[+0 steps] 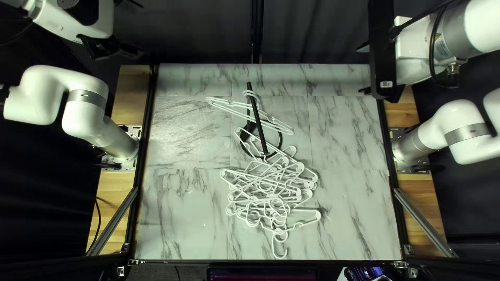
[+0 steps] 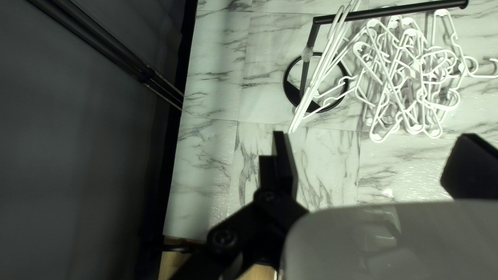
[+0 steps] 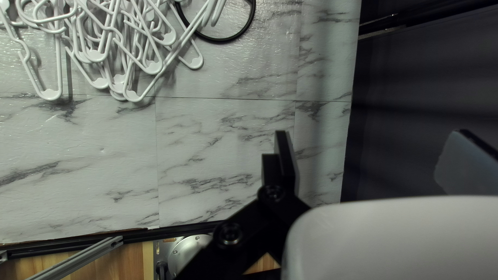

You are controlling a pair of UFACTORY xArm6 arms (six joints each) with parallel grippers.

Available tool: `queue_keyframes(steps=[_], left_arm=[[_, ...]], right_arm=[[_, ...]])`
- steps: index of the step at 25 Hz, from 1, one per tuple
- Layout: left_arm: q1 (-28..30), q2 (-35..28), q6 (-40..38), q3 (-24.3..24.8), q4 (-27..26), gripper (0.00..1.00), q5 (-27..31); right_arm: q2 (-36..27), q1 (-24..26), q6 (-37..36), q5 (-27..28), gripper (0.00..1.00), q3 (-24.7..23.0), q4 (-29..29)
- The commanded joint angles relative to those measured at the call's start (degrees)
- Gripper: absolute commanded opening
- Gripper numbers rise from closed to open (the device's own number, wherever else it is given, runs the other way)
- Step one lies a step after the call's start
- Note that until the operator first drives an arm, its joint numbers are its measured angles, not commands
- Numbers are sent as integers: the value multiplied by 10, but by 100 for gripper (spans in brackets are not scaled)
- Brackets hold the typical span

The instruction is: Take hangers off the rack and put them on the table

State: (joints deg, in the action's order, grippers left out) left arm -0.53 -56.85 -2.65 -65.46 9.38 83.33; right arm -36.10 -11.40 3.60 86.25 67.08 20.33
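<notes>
Dark curtain (image 1: 198,31) hangs behind the pale marbled surface (image 1: 179,213), with both arms raised at its sides. From its base at the left edge, the left arm (image 1: 86,112) climbs and bends outward. Its wrist hangs at the far left corner of the top left view, the left end effector (image 1: 117,49) angled inward, off to the side of the rack (image 1: 257,117). The right arm (image 1: 432,132) leans outward from its base too, and its wrist comes back in over the far right part, carrying the right end effector (image 1: 366,70) there. Each wrist view shows two fingers spread wide with nothing between them, on the left end effector (image 2: 371,137) and the right end effector (image 3: 368,134) alike.

A few white hangers (image 1: 276,126) hang from the rack's black bar near its upright post, well apart from both arms. A tangled heap of white hangers (image 1: 268,195) lies on the surface toward the near edge, some reaching over the rack's ring base (image 1: 280,143).
</notes>
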Motion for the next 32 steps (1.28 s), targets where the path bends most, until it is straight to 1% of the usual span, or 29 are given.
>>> queue_keyframes(steps=[1,10,12,14,32], left_arm=[[26,4,-26,19,27,100,-22],[67,52,-53,38,65,100,-89],[62,63,-50,47,62,100,-111],[49,67,-34,57,46,100,-126],[49,67,-34,57,46,100,-126]], right_arm=[[0,0,0,0,100,0,0],[0,0,0,0,100,0,0],[0,0,0,0,100,0,0],[0,0,0,0,100,0,0],[0,0,0,0,100,0,0]])
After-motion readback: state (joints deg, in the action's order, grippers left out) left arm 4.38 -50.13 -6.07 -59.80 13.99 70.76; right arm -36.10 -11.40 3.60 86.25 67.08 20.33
